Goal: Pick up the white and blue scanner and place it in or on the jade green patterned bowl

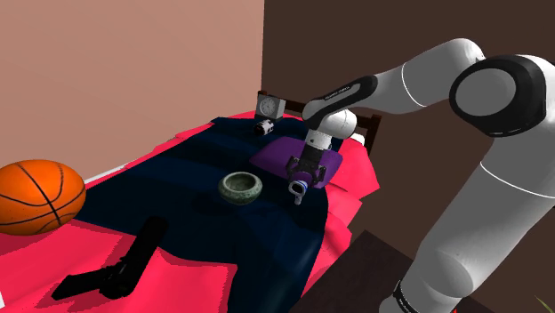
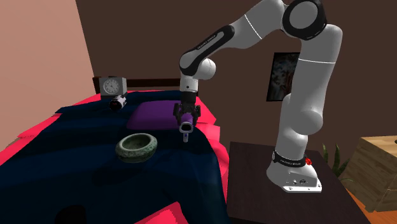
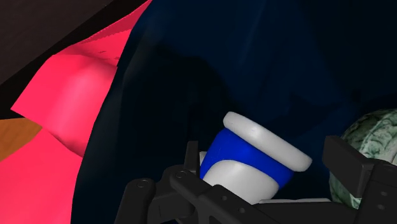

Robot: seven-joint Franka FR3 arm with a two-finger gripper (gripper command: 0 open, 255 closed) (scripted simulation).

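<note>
Gripper [image 1: 305, 172] holds the scanner [image 1: 299, 189] clasped between its fingers, hanging just above the dark blanket [image 1: 205, 222], by the purple pillow's [image 1: 277, 153] edge. Green bowl [image 1: 241, 187] sits near, apart, toward the shoulder view's left.

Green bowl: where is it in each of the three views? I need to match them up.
Shoulder view: the bowl sits mid-picture on the dark blue blanket, left of the gripper.
Second exterior view: bowl left of centre, down-left of the gripper.
Wrist view: bowl close beside the scanner, partly behind the gripper.
Shared landmark: the white and blue scanner held in the gripper.
</note>
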